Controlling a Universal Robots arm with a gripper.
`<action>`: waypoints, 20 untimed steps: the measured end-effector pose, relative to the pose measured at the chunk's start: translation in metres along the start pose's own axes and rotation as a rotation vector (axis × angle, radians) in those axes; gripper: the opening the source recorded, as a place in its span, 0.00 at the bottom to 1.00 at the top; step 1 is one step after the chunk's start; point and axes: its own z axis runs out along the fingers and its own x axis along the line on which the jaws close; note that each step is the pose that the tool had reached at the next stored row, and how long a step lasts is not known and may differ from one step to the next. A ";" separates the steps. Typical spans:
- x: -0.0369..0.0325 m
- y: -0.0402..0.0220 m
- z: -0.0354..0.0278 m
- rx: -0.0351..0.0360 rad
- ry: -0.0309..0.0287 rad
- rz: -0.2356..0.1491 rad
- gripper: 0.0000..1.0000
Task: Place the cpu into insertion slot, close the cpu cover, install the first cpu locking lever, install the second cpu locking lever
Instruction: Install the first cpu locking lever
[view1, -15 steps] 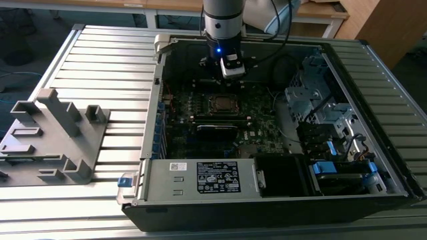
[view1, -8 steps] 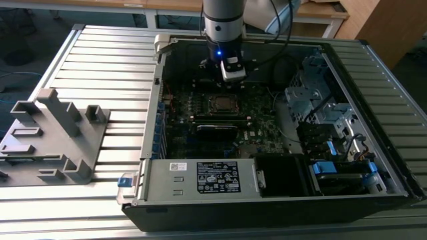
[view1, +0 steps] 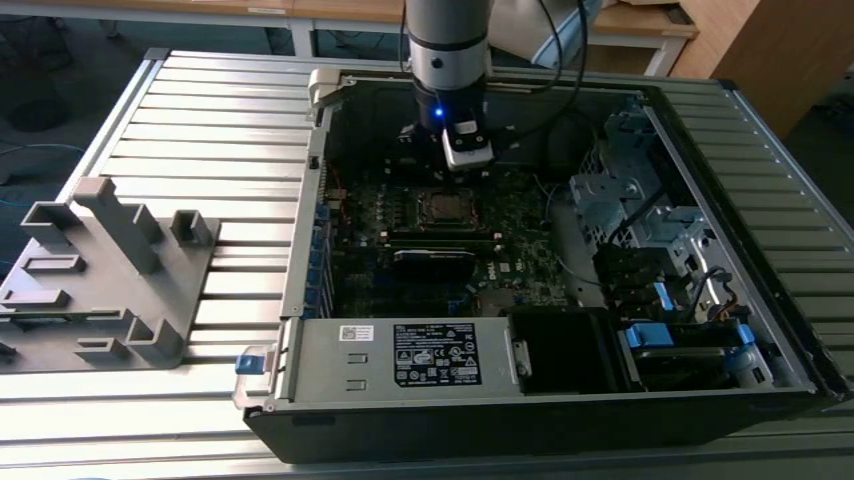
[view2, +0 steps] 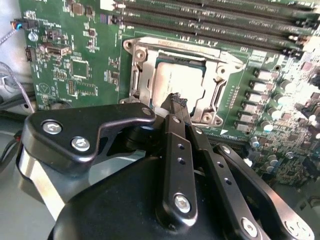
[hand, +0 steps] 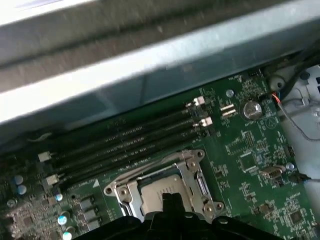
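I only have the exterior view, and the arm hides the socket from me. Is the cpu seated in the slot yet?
Observer: Yes. In the second wrist view the cpu lies flat inside the socket.
Operator: And the cpu cover?
Observer: In that same view the cpu cover lies down around the chip, whose metal top shows through its window.
Operator: What about the gripper?
Observer: The gripper is shut on nothing, with its tips at the cpu's edge.
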 end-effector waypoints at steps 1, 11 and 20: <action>-0.0001 -0.0003 0.0000 -0.0001 0.0000 0.000 0.11; -0.0006 -0.0001 0.0012 0.0257 0.0664 0.001 0.11; -0.0007 -0.0001 0.0015 0.0254 0.0765 -0.038 0.11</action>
